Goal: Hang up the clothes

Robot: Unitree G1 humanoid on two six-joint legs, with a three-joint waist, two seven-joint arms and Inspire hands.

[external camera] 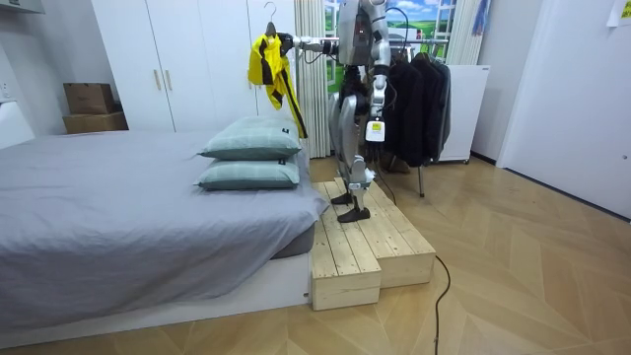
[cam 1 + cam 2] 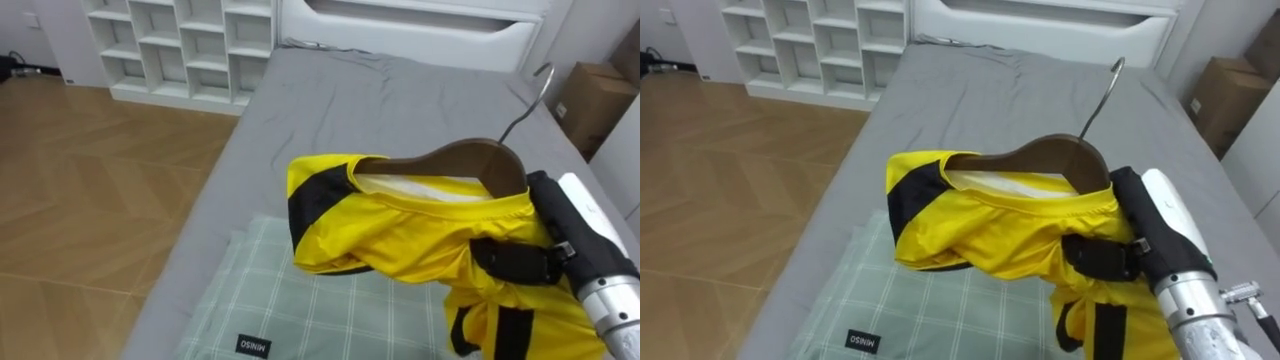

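Right hand (image 2: 515,262): clenched over the yellow cloth at the right shoulder of the hanger (image 2: 450,160), carrying both in the air.
Garment: the yellow garment (image 2: 400,235) is draped on the hanger, above the checked pillow (image 2: 300,320) at the near end of the bed (image 2: 380,100).
Stance: the robot stands on the wooden step (image 1: 365,247) between the bed and the clothes rack (image 1: 419,89), which is behind it.
Step in hand: as I judge it, carrying the loaded hanger to the rack.
Doing it well: keep your clench firm and the hook (image 2: 530,95) upright and free. Turn slowly so that the dangling cloth does not swing, and bring the hook over the rail before you loosen your fingers.
Risk: the cloth may slip off the left shoulder.
Hidden: you cannot see whether the fingers hold the wood under the cloth. The garment's lower part is cut off at the near edge. Dark clothes cover the rail.
Left hand (image 1: 379,103): at the robot's side, too small to tell its fingers.
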